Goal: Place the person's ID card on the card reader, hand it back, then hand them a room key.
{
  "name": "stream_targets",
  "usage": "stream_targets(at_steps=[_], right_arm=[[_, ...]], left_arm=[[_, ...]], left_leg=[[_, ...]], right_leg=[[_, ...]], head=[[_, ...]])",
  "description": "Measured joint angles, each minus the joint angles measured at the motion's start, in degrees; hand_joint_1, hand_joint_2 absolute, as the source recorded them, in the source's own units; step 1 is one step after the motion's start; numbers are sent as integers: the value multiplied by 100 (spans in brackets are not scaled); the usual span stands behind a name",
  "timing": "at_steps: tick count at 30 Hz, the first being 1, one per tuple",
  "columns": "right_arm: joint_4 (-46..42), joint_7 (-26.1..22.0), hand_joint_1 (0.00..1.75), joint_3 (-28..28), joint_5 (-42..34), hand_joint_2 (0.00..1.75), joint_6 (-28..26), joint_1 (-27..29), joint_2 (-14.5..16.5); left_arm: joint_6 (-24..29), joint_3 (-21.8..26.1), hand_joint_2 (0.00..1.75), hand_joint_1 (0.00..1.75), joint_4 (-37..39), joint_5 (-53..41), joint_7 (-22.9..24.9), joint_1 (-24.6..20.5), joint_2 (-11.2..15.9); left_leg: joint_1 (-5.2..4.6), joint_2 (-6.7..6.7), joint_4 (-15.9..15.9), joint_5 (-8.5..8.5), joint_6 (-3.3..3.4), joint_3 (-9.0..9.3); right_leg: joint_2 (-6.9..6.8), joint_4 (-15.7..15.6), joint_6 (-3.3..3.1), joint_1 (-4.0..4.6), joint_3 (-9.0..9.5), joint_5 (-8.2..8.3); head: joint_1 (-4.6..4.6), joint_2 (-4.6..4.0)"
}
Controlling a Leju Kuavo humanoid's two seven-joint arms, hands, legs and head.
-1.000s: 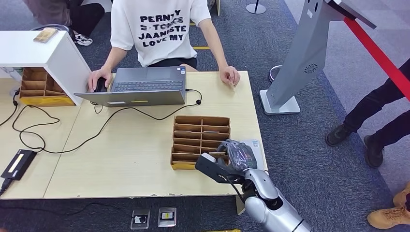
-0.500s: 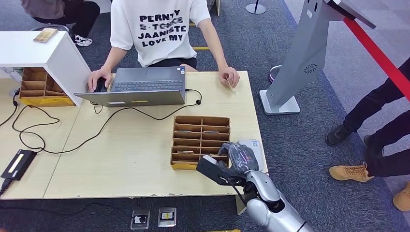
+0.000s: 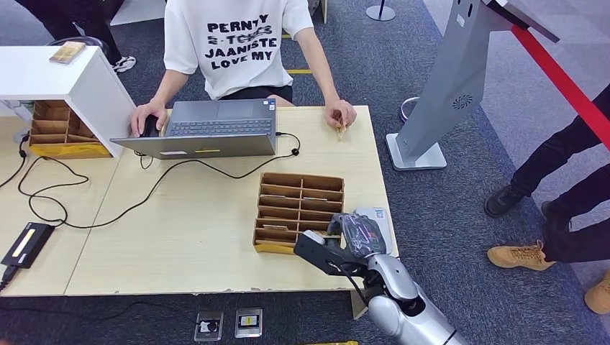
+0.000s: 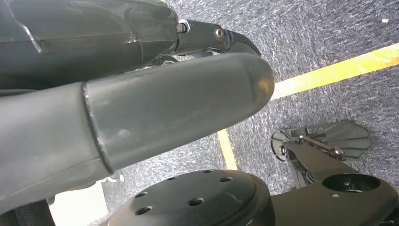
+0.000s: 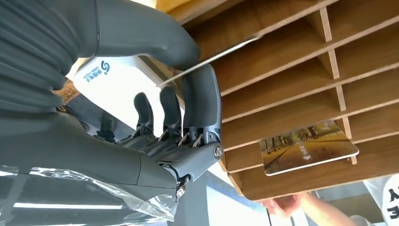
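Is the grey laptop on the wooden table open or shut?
Open: in the head view the grey laptop shows its keyboard, with the lid raised on the side nearer the robot.

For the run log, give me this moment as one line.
right hand: pinches thin card at wooden organizer | left hand: hangs over floor | person's hand: on table edge

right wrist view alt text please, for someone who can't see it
The robot's right hand pinches a thin card edge-on between thumb and a finger, right beside a wooden slotted organizer. Another card with a tree-lined path picture sticks out of one slot.
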Motion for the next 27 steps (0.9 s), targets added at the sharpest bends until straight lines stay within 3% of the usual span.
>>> stream_targets(at_steps=[1,3,27], right_arm=[[-6,-1,166,-9,-2,175,-2,1,-3],[-16,-3,174,-30,-3,175,-5,6,-8],[-145,-31,175,-116,117,175,-78,-47,-26]], left_arm=[[0,0,0,0,0,-3,0,0,0],[0,0,0,0,0,-4,0,0,-1],[-16,0,0,0,0,-32,0,0,-2]], left_leg=[[0,0,0,0,0,0],[0,0,0,0,0,0],[0,0,0,0,0,-2]], right_leg=[[0,0,0,0,0,0],[0,0,0,0,0,0],[-1,0,0,0,0,0]], head=[[0,0],[0,0],[0,0]])
